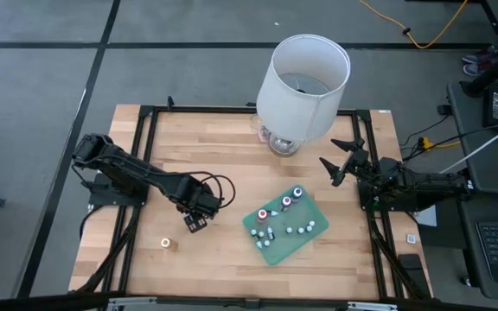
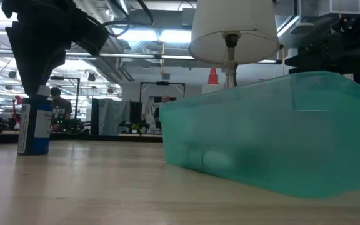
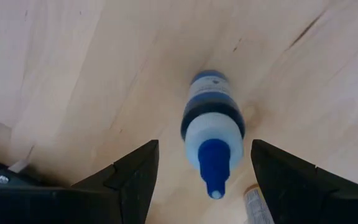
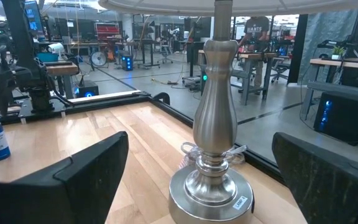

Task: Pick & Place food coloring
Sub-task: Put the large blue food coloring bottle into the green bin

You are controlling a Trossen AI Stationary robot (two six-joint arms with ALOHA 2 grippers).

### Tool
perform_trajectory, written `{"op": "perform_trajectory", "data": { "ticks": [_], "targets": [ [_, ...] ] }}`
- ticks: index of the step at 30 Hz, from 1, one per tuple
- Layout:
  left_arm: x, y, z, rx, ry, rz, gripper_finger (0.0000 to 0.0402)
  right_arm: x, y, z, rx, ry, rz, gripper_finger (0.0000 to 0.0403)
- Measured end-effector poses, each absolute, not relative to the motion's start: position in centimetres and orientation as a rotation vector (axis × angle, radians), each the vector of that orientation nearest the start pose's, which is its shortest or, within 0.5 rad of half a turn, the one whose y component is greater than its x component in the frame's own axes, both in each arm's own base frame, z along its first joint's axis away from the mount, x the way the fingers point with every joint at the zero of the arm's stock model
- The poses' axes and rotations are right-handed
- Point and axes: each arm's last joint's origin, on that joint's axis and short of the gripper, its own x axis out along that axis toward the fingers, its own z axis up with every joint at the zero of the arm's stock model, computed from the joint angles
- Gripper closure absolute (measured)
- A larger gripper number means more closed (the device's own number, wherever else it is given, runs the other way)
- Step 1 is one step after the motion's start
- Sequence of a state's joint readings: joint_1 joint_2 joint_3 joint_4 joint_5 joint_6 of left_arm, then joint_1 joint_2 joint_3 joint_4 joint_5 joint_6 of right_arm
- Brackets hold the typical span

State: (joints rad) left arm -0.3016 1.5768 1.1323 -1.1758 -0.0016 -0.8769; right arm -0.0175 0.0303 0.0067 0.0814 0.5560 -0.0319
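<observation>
Standing at the far edge of the wooden surface: a white-shaded lamp, well apart from the work; filling much of the right half of the low view: the green tray, lying right of centre and carrying a scatter of tiny food coloring bottles with red, pink and whitish tops.

Waiting at the right edge near the lamp base: the right pincer, released wide and grasping nothing, looking past its fingers at the lamp's metal stem.

Hovering left of the tray: the left pincer, fingers parted and gripping nothing, sitting directly above an upright blue-capped bottle; showing in the wrist view with the cap framed between the two fingers and clear of both.

Lying alone near the front left: a small pale bottle.

Judging the step: either lining up to grasp the blue bottle or just letting go of it; cannot tell which; calling next, if grasping, for a straight descent and a gentle squeeze around the body, avoiding tipping it.
</observation>
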Motion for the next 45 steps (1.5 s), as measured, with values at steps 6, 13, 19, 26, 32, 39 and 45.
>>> {"op": "perform_trajectory", "data": {
  "ticks": [6,13,19,26,32,39,45],
  "targets": [
    [25.5,-7.8,22.0,-0.416,1.538,0.441,0.0155,9.4,-1.7,17.1,-0.015,-0.047,-0.574,0.0006],
    [25.7,-7.9,22.0,-0.417,1.525,0.419,0.0186,9.4,-1.7,17.1,-0.015,-0.047,-0.574,0.0006],
    [25.7,-7.9,22.0,-0.423,1.533,0.412,0.0234,9.4,-1.7,17.1,-0.016,-0.047,-0.575,0.0006],
    [25.7,-8.0,22.0,-0.424,1.539,0.400,0.0289,9.4,-1.7,17.1,-0.015,-0.047,-0.575,0.0006],
    [26.5,-8.2,23.8,-0.414,1.490,0.372,0.0289,9.4,-1.7,17.1,-0.015,-0.047,-0.574,0.0006],
    [28.2,-7.6,27.3,-0.351,1.458,0.382,0.0289,9.4,-1.7,17.1,-0.015,-0.047,-0.574,0.0006],
    [30.4,-7.7,29.9,-0.291,1.436,0.354,0.0289,9.4,-1.7,17.1,-0.015,-0.047,-0.574,0.0006]
  ]
}}
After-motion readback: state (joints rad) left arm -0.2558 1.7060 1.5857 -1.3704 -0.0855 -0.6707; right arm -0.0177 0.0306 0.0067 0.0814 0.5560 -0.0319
